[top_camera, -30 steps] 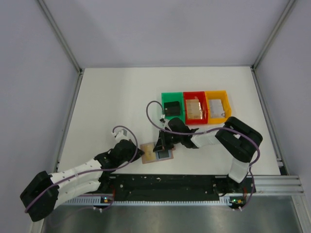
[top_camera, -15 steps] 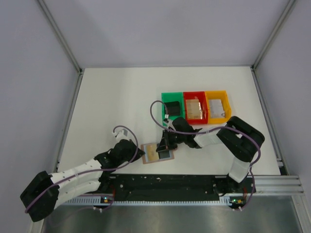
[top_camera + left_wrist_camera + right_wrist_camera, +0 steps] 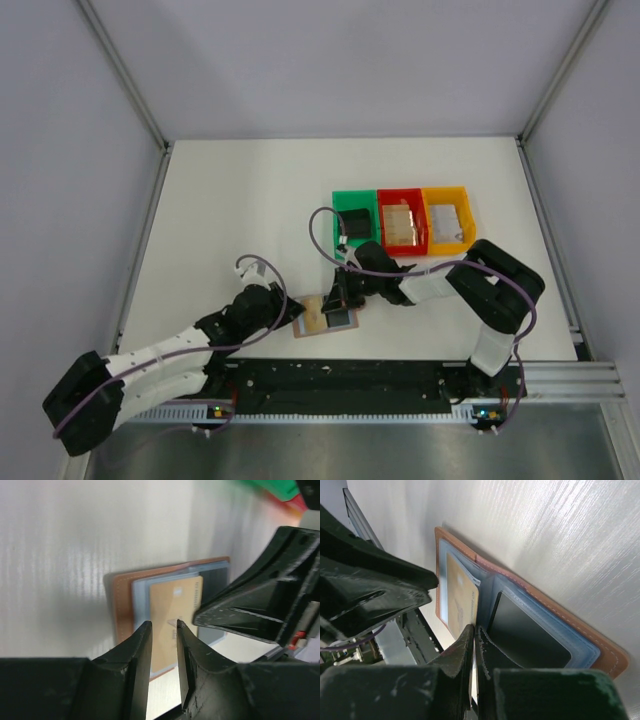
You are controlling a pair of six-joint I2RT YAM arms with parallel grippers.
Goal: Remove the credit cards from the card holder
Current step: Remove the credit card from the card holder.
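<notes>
Open on the white worktop [image 3: 230, 220], between the two pincers: a small bifold card holder [image 3: 312, 322] of reddish-brown leather, blue-grey inner face up. Over one half, the left pincer [image 3: 162, 626], released, jaws a narrow gap apart with nothing between them. Directly under its tips, a flat tan-gold credit card [image 3: 175, 602] tucked in a blue-grey pocket. At the holder's centre fold, the right pincer [image 3: 476, 630], clenched, jaws pressed together, tips down against the gold card's inner edge; unclear whether pinching anything. Just beside those tips, on the side away from the left pincer, a dark rectangular credit card [image 3: 530, 630] lying flat in the other pocket. The two pincers near each other above the holder, almost tip to tip. Well beyond the right pincer, toward the far side of the worktop, a row of three plastic bins set side by side: green bin [image 3: 345, 194], red bin [image 3: 400, 192], yellow bin [image 3: 445, 190]. In the green one, a black object [image 3: 354, 222]; in the red and yellow, pale flat items, too small to identify.
</notes>
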